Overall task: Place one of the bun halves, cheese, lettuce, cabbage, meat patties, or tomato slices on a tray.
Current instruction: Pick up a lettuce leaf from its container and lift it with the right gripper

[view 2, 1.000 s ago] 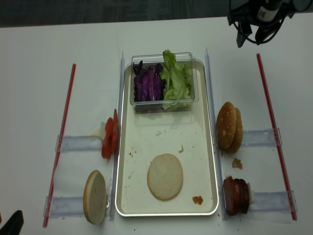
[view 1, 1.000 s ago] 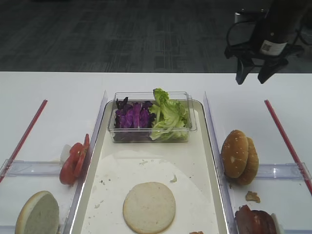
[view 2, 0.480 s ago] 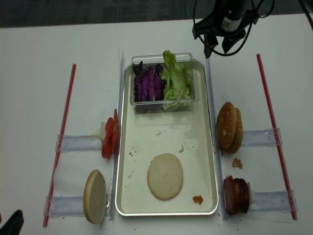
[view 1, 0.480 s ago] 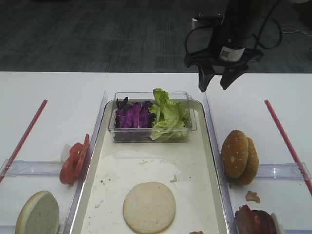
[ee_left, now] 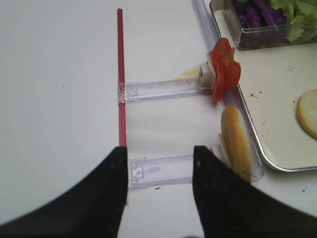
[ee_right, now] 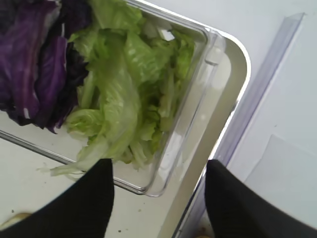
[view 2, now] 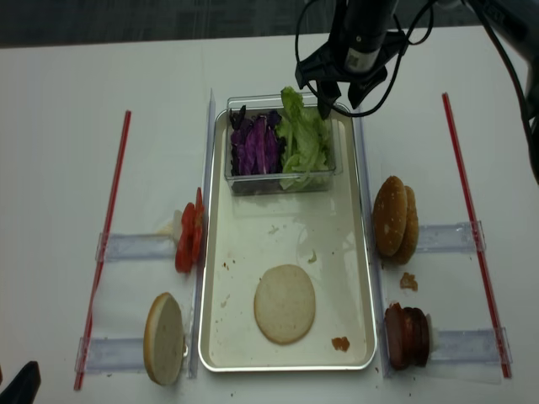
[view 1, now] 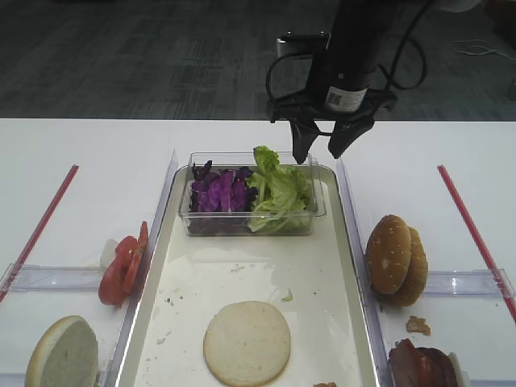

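Hovering spread right fingers [view 1: 318,150] over lettuce [view 1: 278,189], white table [view 1: 89,153], dark carpet [view 1: 121,56]

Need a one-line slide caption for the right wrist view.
Open right gripper hovering above lettuce and purple cabbage in a clear tub on the tray.

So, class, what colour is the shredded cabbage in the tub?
Deep purple cabbage, clearest in the right wrist view.

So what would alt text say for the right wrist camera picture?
Seen from between two dark tool fingers standing open, a clear tub holds green lettuce beside purple cabbage. The tub sits in a corner of a silver-rimmed tray.
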Tool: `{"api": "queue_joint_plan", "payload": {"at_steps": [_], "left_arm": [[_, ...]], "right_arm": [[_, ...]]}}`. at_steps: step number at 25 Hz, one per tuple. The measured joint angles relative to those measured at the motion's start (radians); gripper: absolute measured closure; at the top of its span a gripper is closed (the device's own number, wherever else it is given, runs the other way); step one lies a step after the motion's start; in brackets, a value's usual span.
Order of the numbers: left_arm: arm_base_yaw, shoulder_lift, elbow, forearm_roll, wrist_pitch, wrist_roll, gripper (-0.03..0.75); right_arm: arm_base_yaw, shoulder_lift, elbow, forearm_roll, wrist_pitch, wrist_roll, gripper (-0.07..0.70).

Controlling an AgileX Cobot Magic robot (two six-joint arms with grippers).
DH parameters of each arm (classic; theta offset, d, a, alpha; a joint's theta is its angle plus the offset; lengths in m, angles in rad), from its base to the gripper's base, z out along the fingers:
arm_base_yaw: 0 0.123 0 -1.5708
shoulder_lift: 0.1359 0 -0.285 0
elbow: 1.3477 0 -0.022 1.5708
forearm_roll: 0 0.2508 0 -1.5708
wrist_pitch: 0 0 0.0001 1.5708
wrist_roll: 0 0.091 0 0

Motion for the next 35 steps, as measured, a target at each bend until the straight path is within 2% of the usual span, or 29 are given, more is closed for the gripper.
{"api": "queue_joint_plan", "payload": {"at_steps": [8,20,27,35], "left_arm": [[0.000,0.000,0.000,0.000,0.000,0.000,0.419],[0.000,0.000,0.000,0.000,0.000,0.000,0.419],[0.000,0.000,0.000,0.000,0.000,0.000,0.419],[0.000,0.000,0.000,0.000,0.000,0.000,0.419]], "right_arm": [[0.027,0.068,-0.022,0.051,0.000,0.002,0.202],[0.043,0.223,-0.249,0.041,0.000,0.024,0.237],[0.043,0.248,-0.257,-0.034,0.000,0.042,0.248],[0.043,0.265,-0.258,-0.033,0.000,0.044,0.248]]}}
